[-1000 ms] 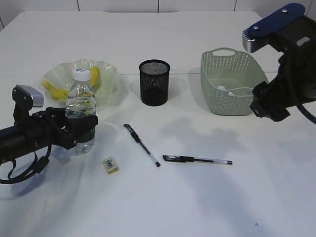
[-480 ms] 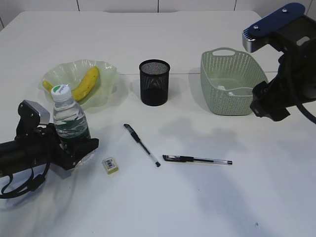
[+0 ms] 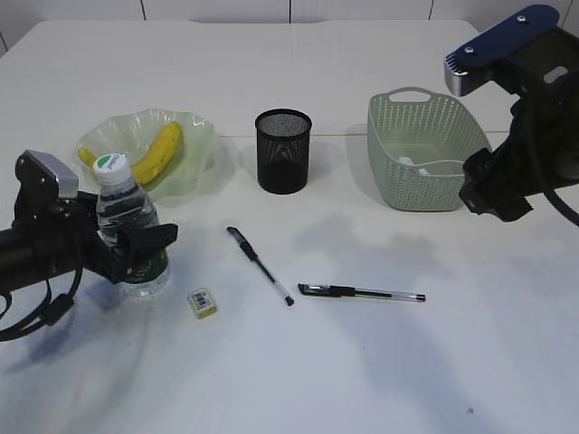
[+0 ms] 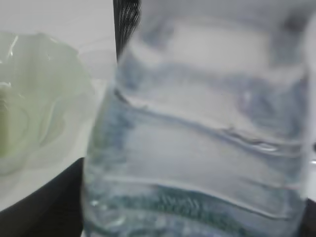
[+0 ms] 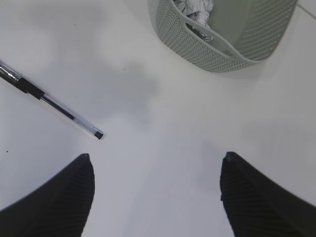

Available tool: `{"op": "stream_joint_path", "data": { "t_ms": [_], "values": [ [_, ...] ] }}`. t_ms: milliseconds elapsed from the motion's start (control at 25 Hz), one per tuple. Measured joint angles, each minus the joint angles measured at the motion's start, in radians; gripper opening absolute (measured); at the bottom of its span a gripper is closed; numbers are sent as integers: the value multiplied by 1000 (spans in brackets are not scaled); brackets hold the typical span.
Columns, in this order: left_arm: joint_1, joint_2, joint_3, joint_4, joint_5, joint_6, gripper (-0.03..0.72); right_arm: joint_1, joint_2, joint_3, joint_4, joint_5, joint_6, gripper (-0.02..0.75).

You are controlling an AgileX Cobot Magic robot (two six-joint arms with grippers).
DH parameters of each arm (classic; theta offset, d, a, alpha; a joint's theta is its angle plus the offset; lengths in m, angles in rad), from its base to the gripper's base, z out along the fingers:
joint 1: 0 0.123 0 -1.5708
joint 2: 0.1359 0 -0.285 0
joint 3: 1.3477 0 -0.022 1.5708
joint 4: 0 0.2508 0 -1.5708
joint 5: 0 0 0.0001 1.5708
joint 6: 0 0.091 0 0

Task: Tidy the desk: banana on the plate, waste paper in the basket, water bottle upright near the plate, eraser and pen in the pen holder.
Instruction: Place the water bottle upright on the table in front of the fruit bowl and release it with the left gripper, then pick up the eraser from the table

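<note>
The water bottle [image 3: 127, 221] stands roughly upright on the desk [image 3: 298, 380], just in front of the plate [image 3: 194, 127] that holds the banana [image 3: 156, 152]. My left gripper [image 3: 137, 251] has a finger on each side of the bottle. The bottle [image 4: 197, 123] fills the left wrist view, so contact is unclear. The eraser [image 3: 202, 302] and two pens [image 3: 261, 267] [image 3: 362, 292] lie mid-desk in front of the pen holder [image 3: 283, 152]. The waste paper [image 5: 195, 12] sits in the basket [image 3: 421, 181]. My right gripper [image 5: 155, 192] hangs open over bare desk, holding nothing.
The plate's ruffled rim [image 4: 29, 98] is close behind the bottle. One pen's tip [image 5: 98, 134] lies just ahead of my right gripper's left finger. The basket wall [image 5: 197, 47] is beyond my right gripper.
The left gripper has brought the bottle down and leftward, through a tilt, and its base now rests on the desk. The right arm has not moved.
</note>
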Motion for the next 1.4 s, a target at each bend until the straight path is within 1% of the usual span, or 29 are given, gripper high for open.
{"op": "stream_joint_path", "data": {
  "t_ms": [280, 600, 720, 840, 1000, 1400],
  "values": [
    [0, -122, 6, -6, 0, 0, 646, 0, 0, 0, -2, 0, 0, 589],
    [0, -268, 10, -35, 0, 0, 645, 0, 0, 0, -2, 0, 0, 589],
    [0, -320, 12, -63, 0, -4, 645, 0, 0, 0, 11, 0, 0, 589],
    [0, -370, 14, -122, 0, -4, 642, 0, 0, 0, 40, 0, 0, 589],
    [0, -411, 14, -234, 0, -6, 637, 0, 0, 0, 47, 2, 0, 589],
    [0, -432, 16, -492, 0, -7, 626, 0, 0, 0, 49, 17, 0, 589]
  ]
}}
